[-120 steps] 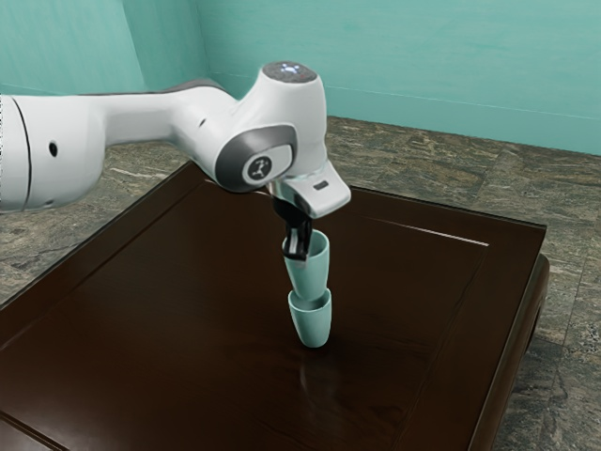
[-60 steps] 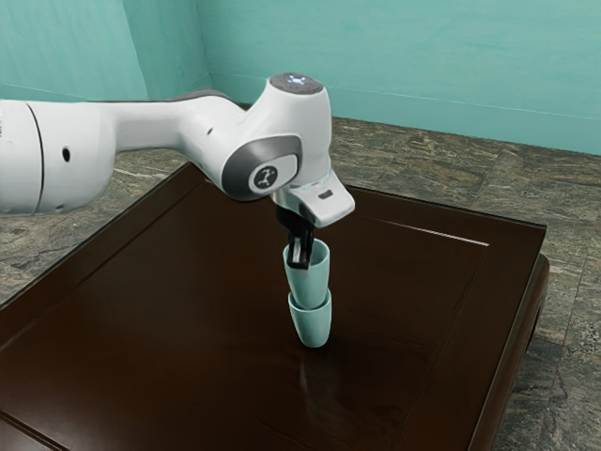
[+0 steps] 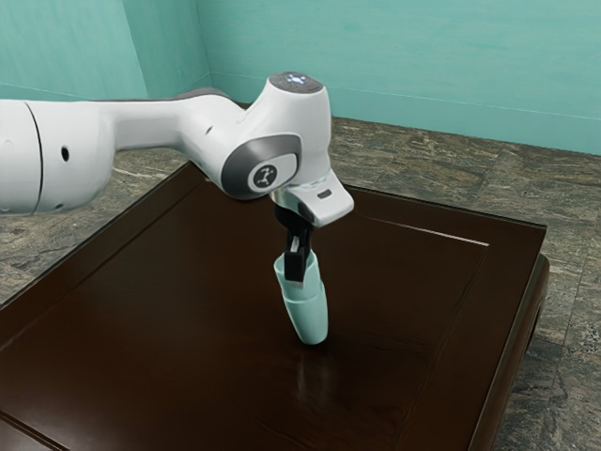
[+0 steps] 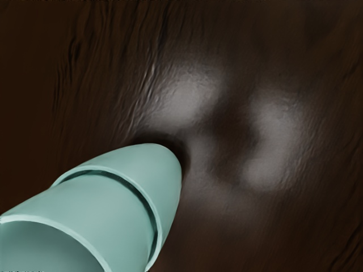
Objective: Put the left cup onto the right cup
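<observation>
Teal walls and a mottled stone floor surround a low, dark brown wooden table with a raised edge. From the side camera, a white robot arm reaches in from the exterior view's left and bends down over the middle of the table. Its black gripper points downward, and its two fingers are pressed close together on the rim wall of the upper cup, one on each side. Both cups are pale teal. The upper cup sits partly inside the lower cup, so that about half or more of its height stands clear. The nested pair leans, with its top tipped toward the exterior view's left and the lower cup's base touching the table.

From the hand camera, the upper cup lies large and close just under the hand, open mouth nearest the camera. Beyond it, the lower cup wraps around it, and a thin curved gap marks where one rim meets the other wall. The lower cup's rounded far end meets the glossy tabletop, which carries soft pale reflections beside the cups.
</observation>
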